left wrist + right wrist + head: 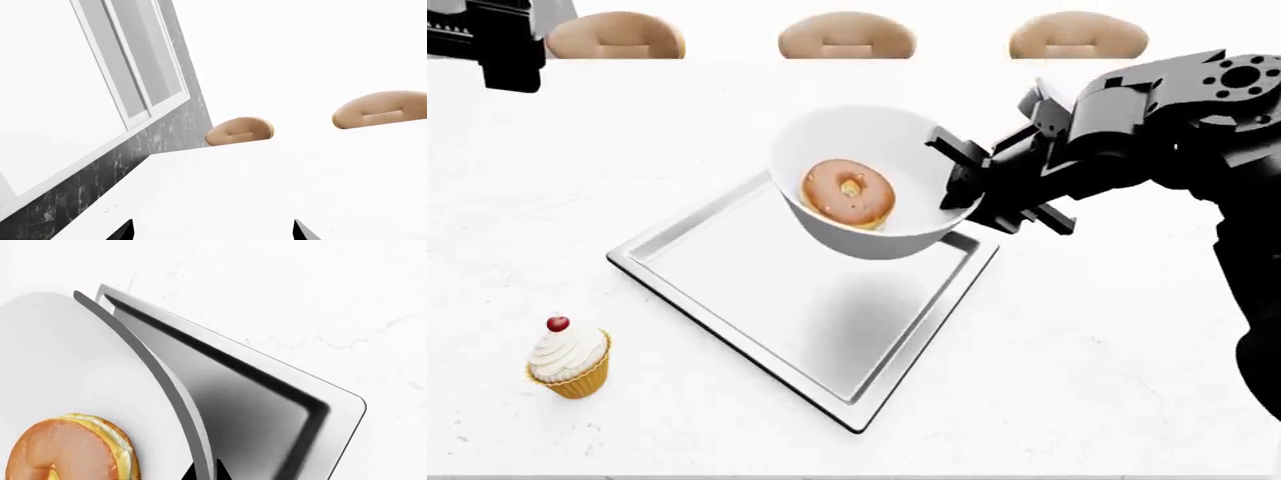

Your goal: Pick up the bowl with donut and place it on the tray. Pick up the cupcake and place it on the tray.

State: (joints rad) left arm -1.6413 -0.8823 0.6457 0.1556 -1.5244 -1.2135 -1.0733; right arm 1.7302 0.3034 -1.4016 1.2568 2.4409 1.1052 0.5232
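Observation:
The white bowl [874,190] hangs tilted in the air above the tray [707,285], and its shadow falls on the tray's middle. The tan-glazed donut [847,192] lies inside it. My right gripper [961,180] is shut on the bowl's right rim; in the right wrist view its two dark fingertips [220,471] pinch the rim [167,385] next to the donut [70,450], with the tray [280,390] below. The cupcake [567,360] stands on the table left of the tray's front. My left gripper [213,231] is open over bare white table at the far left.
Three tan chair backs [847,38] line the table's far edge; two of the chair backs [240,131] show in the left wrist view beside a grey wall with a window [133,75]. The white tabletop [1121,330] surrounds the tray.

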